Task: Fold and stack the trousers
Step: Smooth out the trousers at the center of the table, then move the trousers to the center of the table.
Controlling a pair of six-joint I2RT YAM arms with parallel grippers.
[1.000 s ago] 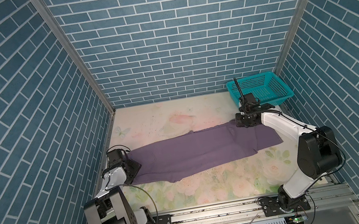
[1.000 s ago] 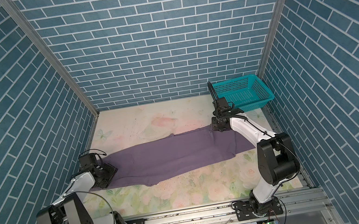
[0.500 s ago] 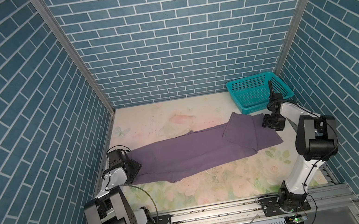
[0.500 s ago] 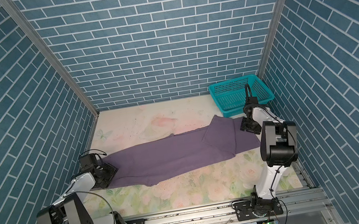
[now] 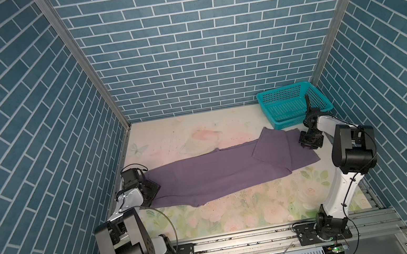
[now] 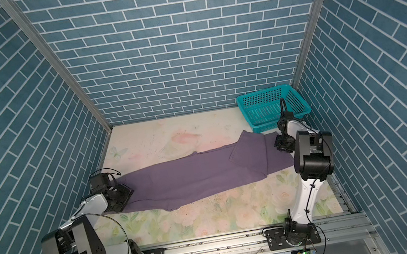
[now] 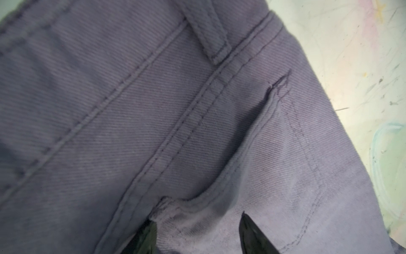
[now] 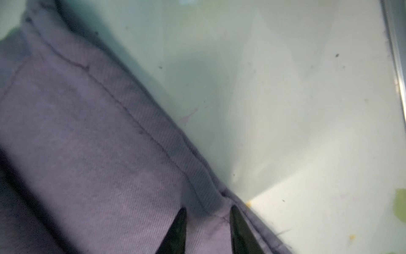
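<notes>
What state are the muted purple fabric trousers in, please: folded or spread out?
Mostly spread: the trousers lie stretched across the floral table, only one leg end flipped back near the teal mesh basket.

We are looking into a robot lab's test cell, not a home. Printed blue brick-pattern wall panels on bare aluminium corner posts box in a floral-printed desk. A black-and-white left arm and right arm are bolted to a slotted aluminium rail.
</notes>
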